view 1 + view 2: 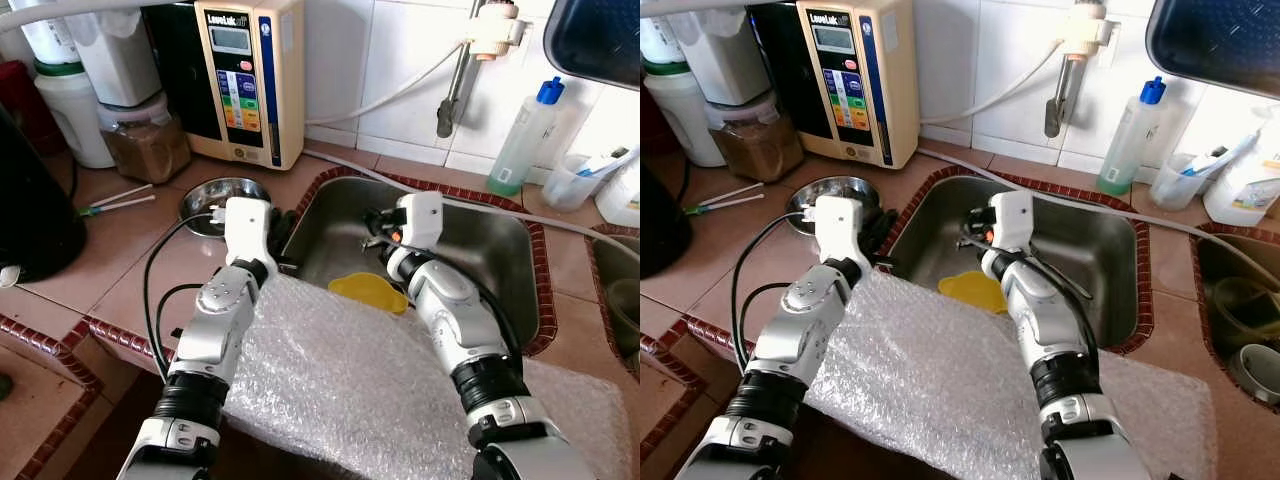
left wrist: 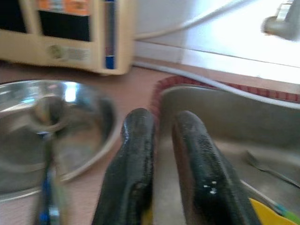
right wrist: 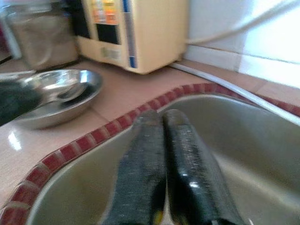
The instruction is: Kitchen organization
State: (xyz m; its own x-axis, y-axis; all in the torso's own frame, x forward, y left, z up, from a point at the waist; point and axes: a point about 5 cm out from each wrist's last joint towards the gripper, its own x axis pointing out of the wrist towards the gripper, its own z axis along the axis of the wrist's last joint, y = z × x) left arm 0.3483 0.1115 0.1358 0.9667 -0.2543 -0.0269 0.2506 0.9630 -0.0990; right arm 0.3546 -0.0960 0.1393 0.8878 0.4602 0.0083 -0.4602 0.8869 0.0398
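Grippers poised over the sink edge, nothing grasped.

Left gripper (image 2: 161, 140) sits at centre-left of the head views, above the rim between the steel bowl (image 1: 222, 199) and the sink (image 1: 500, 250); its fingers stand slightly parted and hold nothing. Right gripper (image 3: 159, 140) hangs over the basin at centre frame, fingers pressed together and empty. A yellow item (image 1: 368, 291) lies on the sink floor at centre, just beyond the bubble wrap (image 1: 340, 390) covering the lower frame. A fork (image 2: 272, 171) lies in the basin. Likely risks: the left arm's dangling cable snagging the bowl, or the wrap sliding under the forearms as they reach forward.
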